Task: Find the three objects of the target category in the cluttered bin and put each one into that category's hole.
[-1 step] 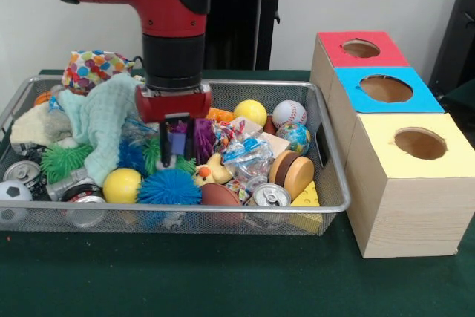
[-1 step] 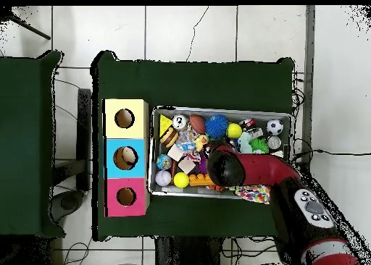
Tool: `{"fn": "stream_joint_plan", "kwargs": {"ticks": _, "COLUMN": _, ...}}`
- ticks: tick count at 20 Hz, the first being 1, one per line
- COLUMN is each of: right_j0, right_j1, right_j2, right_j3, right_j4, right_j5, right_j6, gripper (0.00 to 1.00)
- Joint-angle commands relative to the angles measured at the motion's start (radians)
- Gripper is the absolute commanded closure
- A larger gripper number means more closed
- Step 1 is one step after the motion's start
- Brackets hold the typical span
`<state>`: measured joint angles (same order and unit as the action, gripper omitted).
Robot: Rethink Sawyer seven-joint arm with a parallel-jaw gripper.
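A wire mesh bin [image 1: 148, 220] [image 2: 221, 109] is packed with clutter. My gripper [image 1: 177, 142] is lowered into its middle, beside a purple toy [image 1: 202, 139] and above a blue spiky ball [image 1: 169, 186]; its tips are in view. From overhead the red arm [image 2: 246, 168] covers it. The bin holds yellow balls [image 1: 250, 111] [image 1: 122, 185], a baseball [image 1: 289, 113], a globe ball [image 1: 296, 137], a soccer ball [image 1: 13, 192] and drink cans [image 1: 272, 197] [image 1: 22, 172]. Three boxes with round holes stand beside the bin: red [image 1: 360, 50], blue [image 1: 386, 88], yellow [image 1: 419, 142].
A mint cloth [image 1: 100, 120] and a colourful patterned cloth [image 1: 93, 68] are heaped at the bin's left. A rubber duck [image 1: 210, 174], a brown football [image 1: 221, 194], a wooden burger [image 1: 292, 172] and a cheese wedge [image 1: 306, 197] lie near the front. Something pale shows inside the blue box's hole [image 2: 127, 157].
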<state>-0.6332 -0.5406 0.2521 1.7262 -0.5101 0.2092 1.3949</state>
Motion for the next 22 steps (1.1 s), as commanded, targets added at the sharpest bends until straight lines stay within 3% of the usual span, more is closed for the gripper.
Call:
{"fn": "stream_joint_plan", "kwargs": {"ticks": 1, "right_j0": -0.197, "right_j1": -0.107, "right_j2": 0.100, "right_j3": 0.116, "right_j4": -0.132, "right_j5": 0.242, "right_j6": -0.320, "gripper": 1.00}}
{"fn": "stream_joint_plan", "kwargs": {"ticks": 4, "right_j0": -0.256, "right_j1": -0.118, "right_j2": 0.139, "right_j3": 0.109, "right_j4": -0.176, "right_j5": 0.278, "right_j6": -0.376, "gripper": 1.00}}
{"fn": "stream_joint_plan", "kwargs": {"ticks": 7, "right_j0": -0.275, "right_j1": -0.105, "right_j2": 0.156, "right_j3": 0.087, "right_j4": -0.224, "right_j5": 0.287, "right_j6": -0.369, "gripper": 1.00}}
{"fn": "stream_joint_plan", "kwargs": {"ticks": 13, "right_j0": -0.224, "right_j1": -0.035, "right_j2": 0.137, "right_j3": 0.052, "right_j4": -0.322, "right_j5": 0.219, "right_j6": -0.200, "gripper": 1.00}}
{"fn": "stream_joint_plan", "kwargs": {"ticks": 14, "right_j0": -0.230, "right_j1": -0.033, "right_j2": 0.148, "right_j3": 0.062, "right_j4": -0.333, "right_j5": 0.194, "right_j6": -0.154, "gripper": 0.00}}
{"fn": "stream_joint_plan", "kwargs": {"ticks": 17, "right_j0": -0.201, "right_j1": -0.035, "right_j2": 0.123, "right_j3": 0.067, "right_j4": -0.354, "right_j5": 0.141, "right_j6": -0.089, "gripper": 0.00}}
{"fn": "stream_joint_plan", "kwargs": {"ticks": 22, "right_j0": -0.132, "right_j1": -0.064, "right_j2": 0.117, "right_j3": 0.078, "right_j4": -0.310, "right_j5": 0.168, "right_j6": 0.007, "gripper": 0.00}}
